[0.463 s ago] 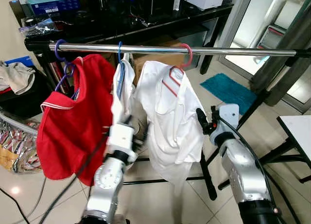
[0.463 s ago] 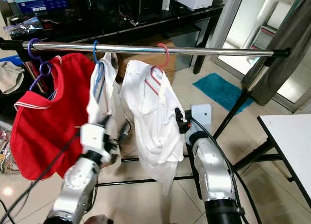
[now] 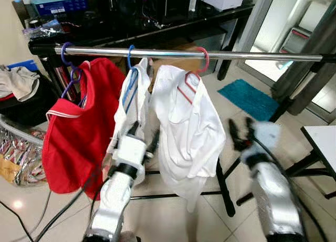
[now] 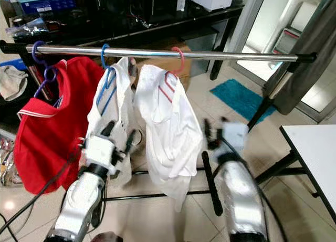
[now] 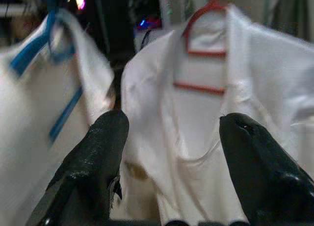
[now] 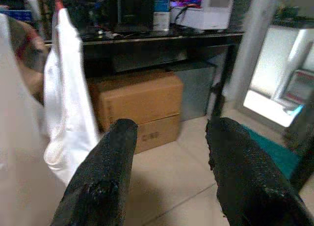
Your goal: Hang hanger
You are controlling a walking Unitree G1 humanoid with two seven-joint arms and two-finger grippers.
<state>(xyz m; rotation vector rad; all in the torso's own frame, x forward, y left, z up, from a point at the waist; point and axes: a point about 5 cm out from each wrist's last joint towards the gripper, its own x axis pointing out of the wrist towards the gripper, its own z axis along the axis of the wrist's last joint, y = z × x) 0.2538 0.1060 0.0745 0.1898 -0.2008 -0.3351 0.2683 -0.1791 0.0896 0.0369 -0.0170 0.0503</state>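
A steel clothes rail [image 3: 252, 55] carries three hangers. A purple hanger [image 3: 65, 51] holds a red shirt [image 3: 79, 132]. The blue hanger [image 3: 129, 57] holds a white garment [image 3: 132, 103], and a red hanger [image 3: 202, 58] holds a white shirt [image 3: 189, 132]. My left gripper [image 3: 145, 130] is open, low in front of the gap between the two white garments, holding nothing. The left wrist view looks between its fingers [image 5: 98, 152] at the red hanger [image 5: 203, 49]. My right gripper [image 3: 240, 127], blurred, is open to the right of the white shirt, apart from it.
A dark desk [image 3: 210, 19] with equipment stands behind the rail, a cardboard box [image 6: 140, 101] under it. A teal mat [image 3: 249, 97] lies on the tiled floor at the right. A white table corner [image 3: 323, 137] is at far right. Clutter and a foil bag [image 3: 18, 158] sit at left.
My right arm has swung right, away from the white shirt, and is blurred. My left gripper's open fingers now show in front of the blue-hanger garment's lower part, which has turned a little.
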